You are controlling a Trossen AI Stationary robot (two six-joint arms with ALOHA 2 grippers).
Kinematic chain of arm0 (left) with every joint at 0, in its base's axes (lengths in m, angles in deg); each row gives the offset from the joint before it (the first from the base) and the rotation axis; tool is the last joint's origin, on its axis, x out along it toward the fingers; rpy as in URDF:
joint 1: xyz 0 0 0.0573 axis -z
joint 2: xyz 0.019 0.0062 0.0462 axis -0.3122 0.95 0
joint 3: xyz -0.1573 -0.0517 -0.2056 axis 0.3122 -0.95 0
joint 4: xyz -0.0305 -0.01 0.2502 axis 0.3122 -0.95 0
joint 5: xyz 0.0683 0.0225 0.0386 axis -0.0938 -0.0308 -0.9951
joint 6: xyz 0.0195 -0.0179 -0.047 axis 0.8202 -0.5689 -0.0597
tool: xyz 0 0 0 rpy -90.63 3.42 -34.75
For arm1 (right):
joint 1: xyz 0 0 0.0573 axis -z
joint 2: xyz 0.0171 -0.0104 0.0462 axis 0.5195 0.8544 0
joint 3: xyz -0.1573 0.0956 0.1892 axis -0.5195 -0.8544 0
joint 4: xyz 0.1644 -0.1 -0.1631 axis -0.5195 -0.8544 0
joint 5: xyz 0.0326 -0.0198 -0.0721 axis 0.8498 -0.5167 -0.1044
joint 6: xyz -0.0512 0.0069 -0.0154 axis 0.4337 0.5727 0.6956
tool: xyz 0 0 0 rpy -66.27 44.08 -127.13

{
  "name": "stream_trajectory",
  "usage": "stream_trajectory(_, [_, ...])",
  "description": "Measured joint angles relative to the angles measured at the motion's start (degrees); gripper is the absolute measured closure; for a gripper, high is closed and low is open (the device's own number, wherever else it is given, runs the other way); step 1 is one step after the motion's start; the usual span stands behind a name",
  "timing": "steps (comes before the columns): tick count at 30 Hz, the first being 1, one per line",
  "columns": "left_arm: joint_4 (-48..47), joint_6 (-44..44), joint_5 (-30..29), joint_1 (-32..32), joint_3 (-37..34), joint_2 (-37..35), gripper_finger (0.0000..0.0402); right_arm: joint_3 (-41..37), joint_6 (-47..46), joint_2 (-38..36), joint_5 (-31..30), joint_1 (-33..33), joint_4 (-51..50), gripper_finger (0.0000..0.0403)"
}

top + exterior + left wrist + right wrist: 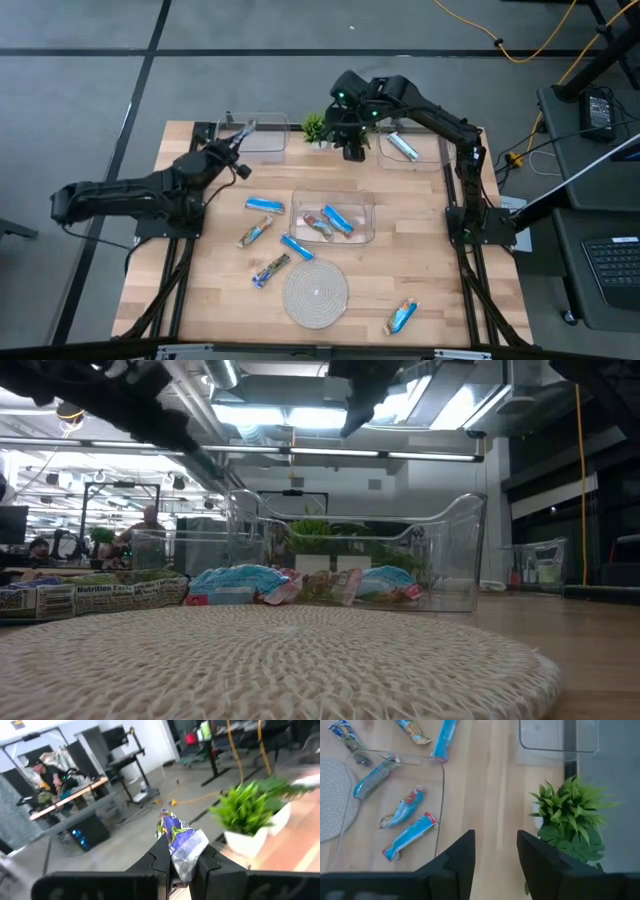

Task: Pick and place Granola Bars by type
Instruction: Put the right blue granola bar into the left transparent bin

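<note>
My left gripper (243, 131) is shut on a granola bar (180, 837) with a blue printed wrapper and a silvery end. It holds the bar in the air by the far-left clear bin (262, 138). My right gripper (352, 152) hangs open above the table next to the small plant (316, 127), with nothing between its fingers (462, 855). The middle clear bin (365, 235) holds a few bars (410, 836). Several more bars (264, 205) lie flat on the wood around the woven mat (315, 293). One blue bar (402, 146) lies in the far-right bin. My left gripper pinches the granola bar between its two fingers (159, 860). It holds the bar by its lower, silvery end (186, 862). The rest of the bar sticks out past the fingertips, lifted clear of the table and the bin. The fingers point about level toward the table's far side.
The potted plant (570, 815) stands at the far edge between the two far bins, right next to my right gripper. A lone bar (400, 318) lies near the front right. In the low view the mat (250, 660) fills the foreground. People sit at desks in the room beyond.
</note>
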Motion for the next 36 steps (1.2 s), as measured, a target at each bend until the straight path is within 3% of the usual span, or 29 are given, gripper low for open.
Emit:
stream_trajectory(12, [-2.02, -5.67, 16.39, -17.31, 0.01, 10.06, 0.0379, -0.09, -2.03, -4.47, 0.31, 0.98, -2.98, 0.0286])
stream_trajectory(23, [-4.57, -8.48, 26.43, -25.48, 5.72, 19.94, 0.0377, -0.09, -3.52, -6.16, 0.41, -1.33, -3.76, 0.0287])
stream_trajectory(36, [-6.74, -8.59, 27.31, -28.54, 8.07, 29.56, 0.0369, -0.09, -3.96, -6.17, 0.41, -4.88, -5.88, 0.0287])
